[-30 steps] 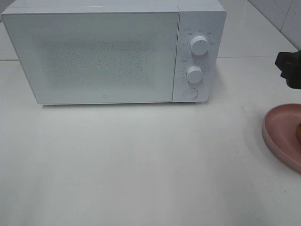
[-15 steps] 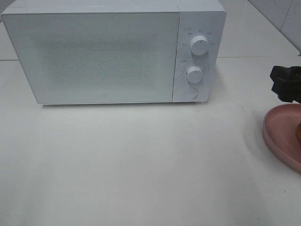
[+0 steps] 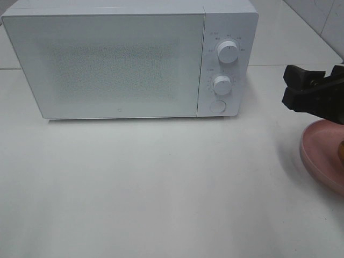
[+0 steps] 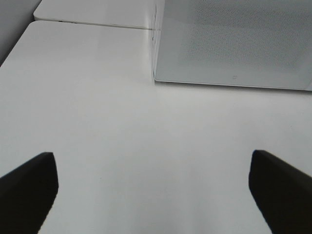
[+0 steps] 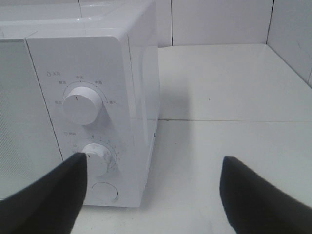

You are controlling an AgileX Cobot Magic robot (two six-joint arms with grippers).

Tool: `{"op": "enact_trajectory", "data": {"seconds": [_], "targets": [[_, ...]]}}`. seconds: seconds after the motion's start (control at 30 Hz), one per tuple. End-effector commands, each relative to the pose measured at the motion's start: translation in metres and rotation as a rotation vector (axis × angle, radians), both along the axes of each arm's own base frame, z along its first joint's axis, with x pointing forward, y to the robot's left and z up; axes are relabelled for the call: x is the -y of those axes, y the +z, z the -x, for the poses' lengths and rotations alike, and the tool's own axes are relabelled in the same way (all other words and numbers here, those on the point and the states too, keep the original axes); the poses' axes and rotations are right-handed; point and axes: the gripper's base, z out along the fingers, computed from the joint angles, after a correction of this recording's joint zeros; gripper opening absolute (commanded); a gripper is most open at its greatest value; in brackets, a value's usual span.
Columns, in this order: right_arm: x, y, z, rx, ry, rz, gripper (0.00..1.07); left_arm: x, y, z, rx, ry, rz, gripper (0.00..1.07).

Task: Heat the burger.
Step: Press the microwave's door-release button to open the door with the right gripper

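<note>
Only a brown sliver of the burger (image 3: 342, 148) shows at the right edge of the exterior high view, on the pink plate (image 3: 320, 150). My right gripper (image 3: 294, 86) hovers just above and behind the plate, open and empty, its fingers pointing left at the microwave (image 3: 118, 64). The right wrist view looks between the open right gripper (image 5: 153, 195) at the microwave's control panel (image 5: 87, 97). My left gripper (image 4: 153, 190) is out of the exterior high view; its wrist view shows it wide open over bare table, holding nothing. The microwave door (image 4: 234, 44) is shut.
Two knobs (image 3: 228, 52) (image 3: 222, 85) and a round button (image 3: 217, 106) sit on the microwave's right side. The white table (image 3: 161, 183) stretches in front of it. A tiled wall (image 3: 322, 16) rises at the back right.
My right gripper has come in from the right edge, moving left toward the microwave's control panel. The microwave and plate have not moved.
</note>
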Motion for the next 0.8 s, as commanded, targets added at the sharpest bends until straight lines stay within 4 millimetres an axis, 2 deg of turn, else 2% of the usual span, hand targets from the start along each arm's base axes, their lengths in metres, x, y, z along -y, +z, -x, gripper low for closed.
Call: {"op": "enact_trajectory", "data": {"seconds": [0.03, 0.17, 0.2, 0.47, 0.5, 0.8], "targets": [[-0.010, -0.007, -0.001, 0.022, -0.022, 0.039, 0.73, 0.001, 0.000, 0.004, 0.032, 0.001, 0.012, 1.00], [-0.020, -0.015, -0.001, 0.025, -0.045, 0.035, 0.73, 0.001, 0.000, 0.004, 0.032, 0.001, 0.012, 1.00], [-0.028, -0.020, -0.002, 0.022, -0.049, 0.038, 0.73, 0.001, 0.000, 0.004, 0.032, 0.001, 0.012, 1.00], [-0.054, -0.035, -0.010, 0.004, -0.066, 0.057, 0.73, 0.001, 0.000, 0.004, 0.032, 0.001, 0.012, 1.00], [-0.063, -0.038, -0.013, -0.005, -0.055, 0.062, 0.73, 0.001, 0.000, 0.004, 0.032, 0.001, 0.012, 1.00], [-0.083, -0.051, -0.016, -0.034, -0.018, 0.085, 0.73, 0.001, 0.000, 0.004, 0.032, 0.001, 0.012, 1.00]]}}
